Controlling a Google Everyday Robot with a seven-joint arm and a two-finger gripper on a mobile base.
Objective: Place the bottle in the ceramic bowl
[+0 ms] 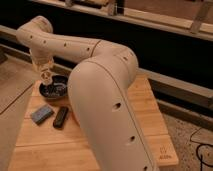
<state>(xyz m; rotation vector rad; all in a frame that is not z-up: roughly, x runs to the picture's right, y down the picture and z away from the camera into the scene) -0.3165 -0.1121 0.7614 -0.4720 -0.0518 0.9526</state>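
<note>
1. Wooden bench [145,117], camera view: the claw [45,73] hangs right over the ceramic bowl [60,93]. It's pinched narrow on what looks like the bottle [47,78], a pale stub just above the bowl.
2. Step-wise I'd call this the drop-off. Next move needs a small dip toward the bowl's middle, then letting go.
3. Room: the bowl sits near the bench's far corner. 1 grey block [41,114] and 1 black block [61,117] lie just in front, so straight down and up seems safest.
</note>
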